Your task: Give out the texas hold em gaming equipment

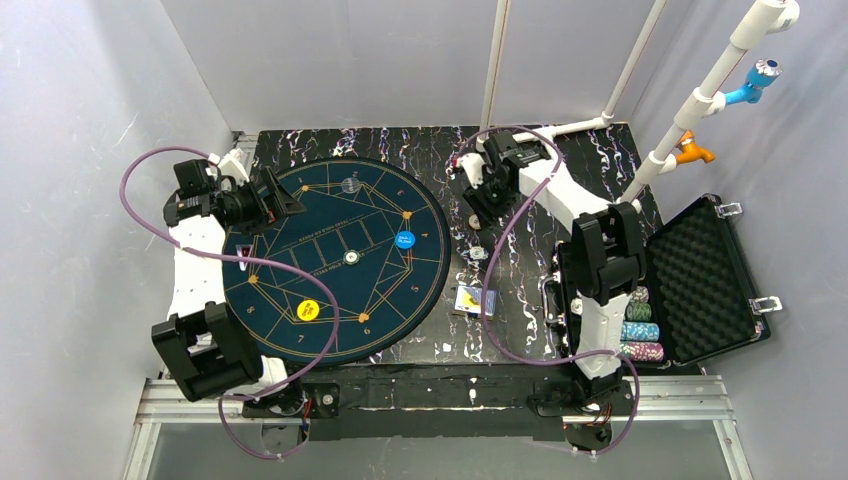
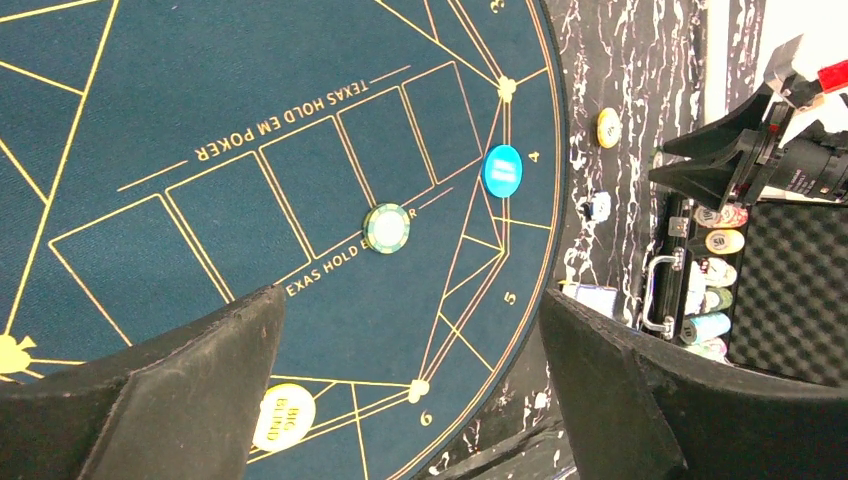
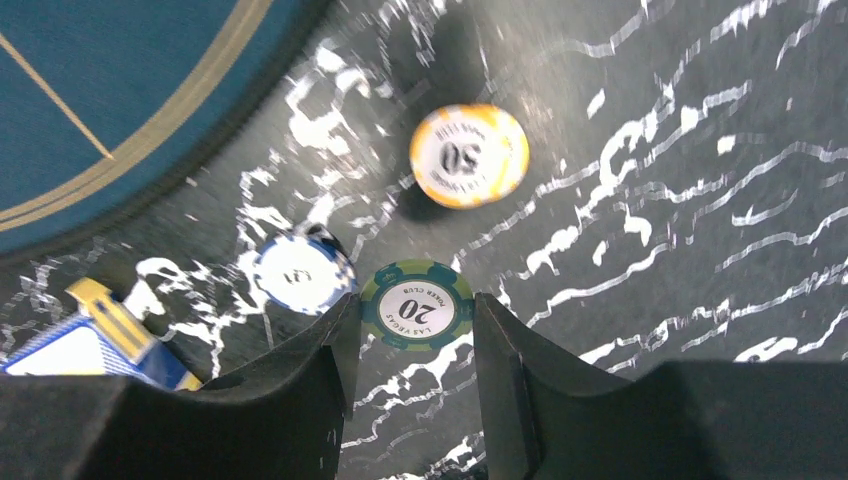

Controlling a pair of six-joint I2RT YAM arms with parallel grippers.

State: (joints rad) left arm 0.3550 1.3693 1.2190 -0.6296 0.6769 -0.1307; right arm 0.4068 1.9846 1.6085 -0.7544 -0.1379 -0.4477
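Note:
My right gripper [image 3: 415,312] is shut on a green poker chip [image 3: 417,304] marked 20, held by its edges just above the black marbled table. A yellow chip [image 3: 468,156] marked 50 and a white-and-blue chip [image 3: 300,272] lie close by, off the mat. The card deck [image 3: 90,345] sits near them. My left gripper [image 2: 415,330] hangs open and empty over the mat's left part. On the mat lie another green chip [image 2: 387,228], a blue button [image 2: 502,171] and a yellow Big Blind button [image 2: 284,417]. From above, the right gripper [image 1: 478,205] is just right of the mat.
The round dark-blue mat [image 1: 300,215] covers the table's left half. An open black foam-lined case [image 1: 700,280] lies at the right, with stacked chips [image 1: 640,325] along its near side, partly behind the right arm. White pipes rise at the back right.

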